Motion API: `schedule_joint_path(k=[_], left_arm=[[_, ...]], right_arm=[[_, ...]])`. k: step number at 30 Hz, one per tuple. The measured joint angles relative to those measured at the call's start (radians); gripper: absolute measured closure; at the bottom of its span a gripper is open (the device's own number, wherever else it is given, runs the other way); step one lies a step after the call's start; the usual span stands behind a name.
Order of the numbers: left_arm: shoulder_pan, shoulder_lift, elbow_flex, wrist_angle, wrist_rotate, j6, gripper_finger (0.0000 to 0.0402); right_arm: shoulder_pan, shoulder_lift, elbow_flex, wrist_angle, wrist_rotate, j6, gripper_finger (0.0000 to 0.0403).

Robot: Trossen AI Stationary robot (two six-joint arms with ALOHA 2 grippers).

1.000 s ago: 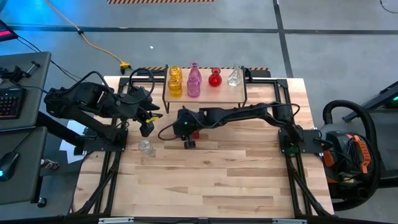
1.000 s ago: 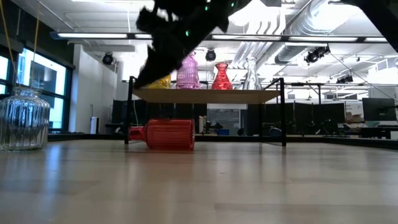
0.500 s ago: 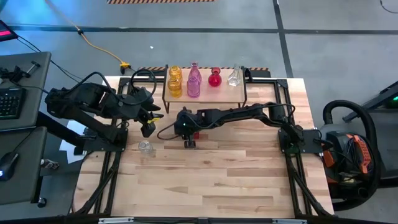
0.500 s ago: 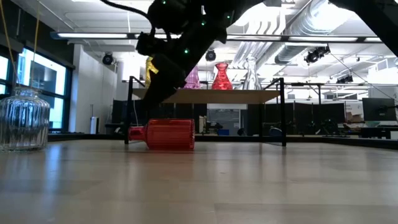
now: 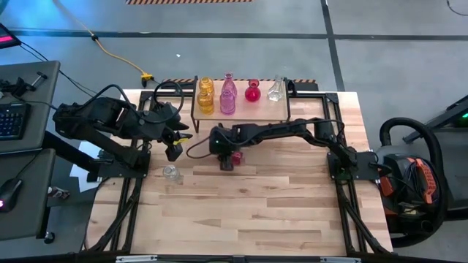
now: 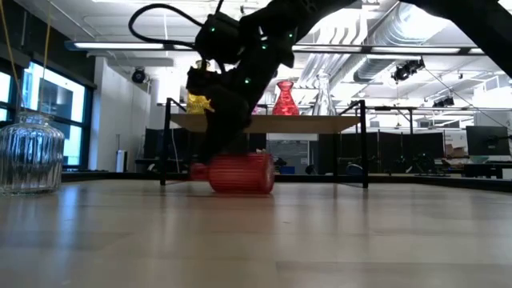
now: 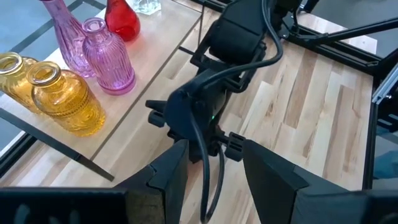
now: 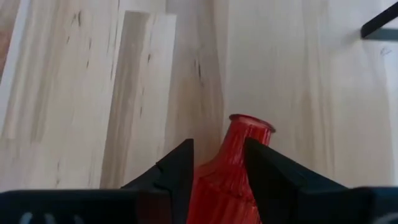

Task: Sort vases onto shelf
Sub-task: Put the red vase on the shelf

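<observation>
A red vase (image 8: 231,168) lies on its side on the table (image 5: 248,212), in front of the shelf (image 5: 241,111), its mouth (image 8: 252,122) pointing away from my right wrist. My right gripper (image 8: 217,149) is open and straddles it from above. Two yellow vases (image 5: 206,96), two pink ones (image 5: 228,95), a red one (image 5: 253,91) and a clear one (image 5: 276,89) stand on the shelf. A clear vase (image 5: 171,173) stands upright on the table. My left gripper (image 7: 214,180) hangs open with nothing in it, above the table left of the shelf. My right gripper has one finger (image 8: 177,168) on each side of the vase's shoulder (image 8: 224,163), where the body narrows to the neck, but bare wood shows between the left fingertip and the neck. The fingers slant down from above toward the vase. The vase rests on its side on the table.
The shelf's black legs (image 6: 364,144) stand just behind the lying vase. Black frame rails (image 5: 124,197) run along the table's left and right sides. The wide near half of the table is bare wood. My right arm (image 7: 230,50) reaches across in front of the shelf.
My right gripper has come down and rolled, dropping around the lying red vase. The vase has shifted along the table toward the right edge, still on its side.
</observation>
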Motion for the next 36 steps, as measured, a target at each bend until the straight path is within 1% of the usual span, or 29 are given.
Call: schedule_joint_path(k=[4, 9, 12, 22, 27, 31, 36], left_arm=[[0.000, 0.000, 0.000, 0.000, 0.000, 0.000, 0.0257], [0.000, 0.000, 0.000, 0.000, 0.000, 0.000, 0.0257], [0.000, 0.000, 0.000, 0.000, 0.000, 0.000, 0.0257], [0.000, 0.000, 0.000, -0.001, -0.001, 0.025, 0.0257], [0.000, 0.000, 0.000, -0.001, -0.001, 0.027, 0.0257], [0.000, 0.000, 0.000, -0.001, 0.000, 0.036, 0.0257], [0.000, 0.001, 0.000, -0.001, 0.000, 0.035, 0.0257]], right_arm=[[0.007, -0.001, 0.001, -0.044, 0.027, 0.006, 0.0269], [0.007, -0.001, 0.001, -0.054, 0.014, 0.016, 0.0269], [0.011, -0.002, 0.001, -0.078, 0.036, 0.015, 0.0269], [0.020, -0.009, 0.061, -0.128, 0.044, 0.014, 0.0269], [0.016, -0.009, 0.073, -0.166, 0.042, 0.058, 0.0269], [0.004, -0.001, 0.069, -0.146, 0.040, 0.010, 0.0269], [-0.028, 0.023, 0.067, -0.166, 0.083, 0.038, 0.0269]])
